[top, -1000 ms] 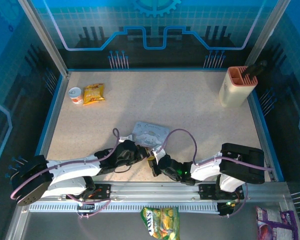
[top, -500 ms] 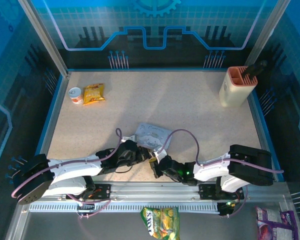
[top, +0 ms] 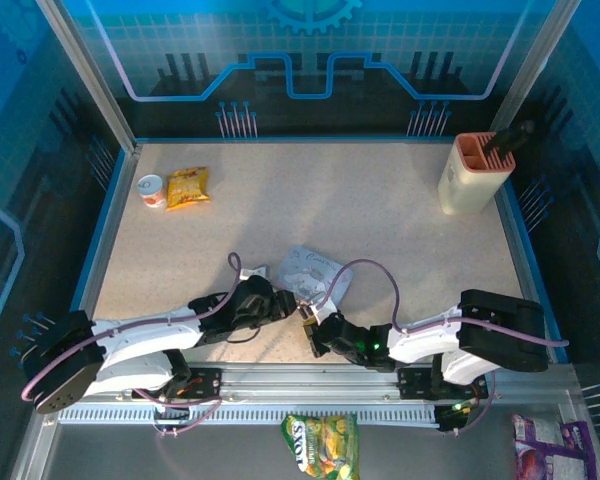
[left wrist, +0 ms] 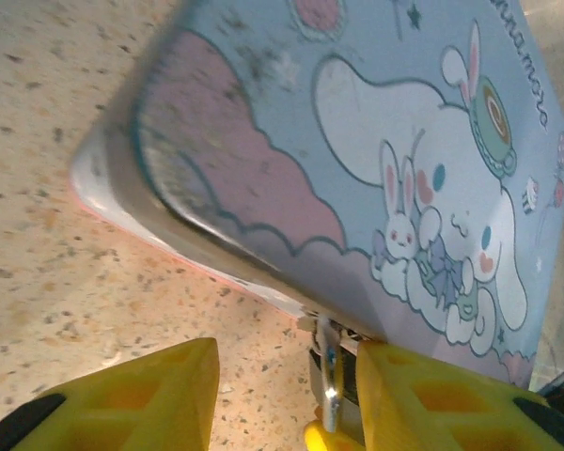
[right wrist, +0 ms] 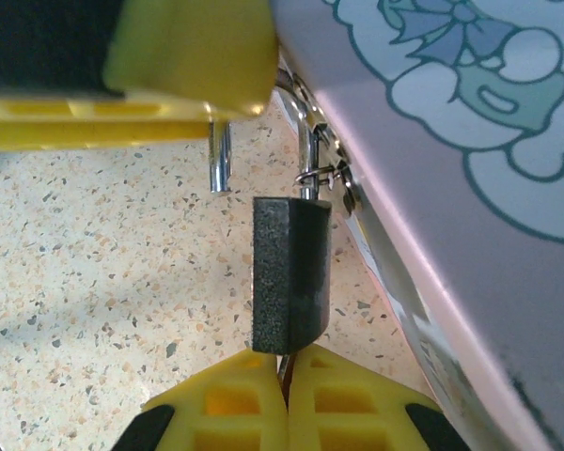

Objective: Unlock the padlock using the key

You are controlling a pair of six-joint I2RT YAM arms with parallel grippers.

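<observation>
The padlock [right wrist: 290, 274] hangs at the tin's [right wrist: 432, 160] near edge, one leg of its shackle [right wrist: 220, 162] free of the body. The right gripper [right wrist: 287, 381] is pinched together beneath it, its catch hidden. The left gripper [left wrist: 287, 371] gapes beside the shackle.

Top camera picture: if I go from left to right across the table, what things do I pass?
Going that way: little white cup → yellow snack bag → blue cartoon tin box → tall beige holder.
</observation>
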